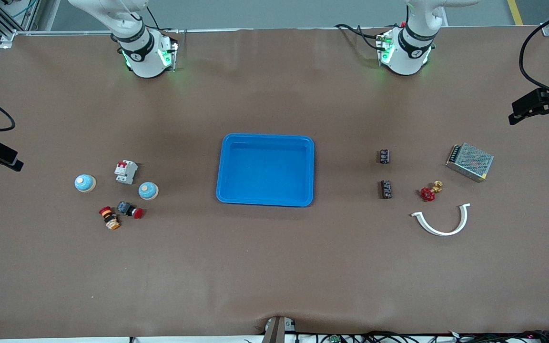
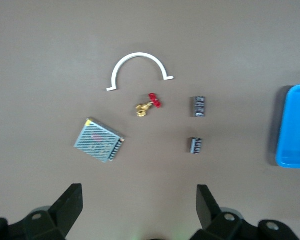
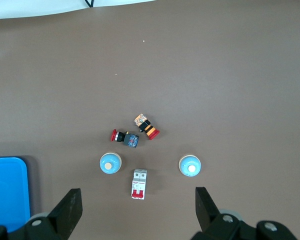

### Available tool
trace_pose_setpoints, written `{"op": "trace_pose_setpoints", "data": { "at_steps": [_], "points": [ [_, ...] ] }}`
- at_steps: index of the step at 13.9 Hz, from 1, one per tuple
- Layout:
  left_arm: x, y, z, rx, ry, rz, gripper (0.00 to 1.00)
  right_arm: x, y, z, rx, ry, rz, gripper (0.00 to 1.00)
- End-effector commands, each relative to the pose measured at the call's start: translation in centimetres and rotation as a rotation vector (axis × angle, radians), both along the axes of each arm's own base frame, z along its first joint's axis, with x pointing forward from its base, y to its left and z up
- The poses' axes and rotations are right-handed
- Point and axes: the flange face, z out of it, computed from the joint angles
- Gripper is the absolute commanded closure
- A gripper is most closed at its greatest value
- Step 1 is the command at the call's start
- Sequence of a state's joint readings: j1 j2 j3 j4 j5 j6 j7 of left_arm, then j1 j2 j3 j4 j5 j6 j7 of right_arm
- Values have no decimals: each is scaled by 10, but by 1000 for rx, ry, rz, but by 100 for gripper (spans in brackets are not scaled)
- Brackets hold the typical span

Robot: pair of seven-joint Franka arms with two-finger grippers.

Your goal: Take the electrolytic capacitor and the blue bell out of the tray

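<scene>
The brown paper-covered desk (image 1: 274, 267) carried all items; in what follows, clock directions refer to the front view, taken from the tray. The shallow blue rectangular plastic tray (image 1: 265, 169) lay at the desk's centre.

At 3 o'clock, toward the left arm's end, lay a perforated grey metal power supply box (image 1: 470, 162), a white curved plastic half-ring (image 1: 441, 221), a small red-handled brass valve (image 1: 430, 191) and two small black cylindrical capacitors. The farther capacitor (image 1: 384, 156) and the nearer capacitor (image 1: 387, 189) lay apart, between the tray and the valve.

At 9 o'clock, toward the right arm's end, stood a white circuit breaker with red switches (image 1: 126, 171) between two round light-blue bells with cream bases: the outer bell (image 1: 85, 183) and the inner bell (image 1: 148, 190). At 8 o'clock lay two red-capped push-button switches, one black-bodied (image 1: 129, 209) and one orange-bodied (image 1: 109, 217), touching or nearly so.

The left end effector (image 2: 140, 205) hung above bare desk beyond the power supply box, fingers (image 2: 70, 205) wide apart, holding nothing. The right end effector (image 3: 137, 205) hung above the desk near the breaker, fingers (image 3: 70, 207) likewise apart and empty.
</scene>
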State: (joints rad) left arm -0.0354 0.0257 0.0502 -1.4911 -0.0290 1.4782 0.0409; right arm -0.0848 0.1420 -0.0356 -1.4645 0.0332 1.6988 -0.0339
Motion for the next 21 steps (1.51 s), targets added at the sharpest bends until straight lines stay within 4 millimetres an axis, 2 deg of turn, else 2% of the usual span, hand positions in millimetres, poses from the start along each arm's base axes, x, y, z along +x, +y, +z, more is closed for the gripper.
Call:
{"op": "trace_pose_setpoints", "data": {
  "at_steps": [1,6,8,13,21],
  "points": [
    [0,7,1,-29,-10,14,0,-1,-4,6,-2,-17,13,0],
    [1,18,6,40,-44,4,0,-2,-10,9,-12,-22,4,0],
    [2,15,7,83,-50,-36,0,-1,-7,9,-9,-22,-16,0],
    [-1,15,11,65,-55,-125,0,-1,-5,9,-7,-21,-42,0],
    [-3,6,14,64,-60,-131,0,0,-3,8,-25,-18,-25,0]
  ]
}}
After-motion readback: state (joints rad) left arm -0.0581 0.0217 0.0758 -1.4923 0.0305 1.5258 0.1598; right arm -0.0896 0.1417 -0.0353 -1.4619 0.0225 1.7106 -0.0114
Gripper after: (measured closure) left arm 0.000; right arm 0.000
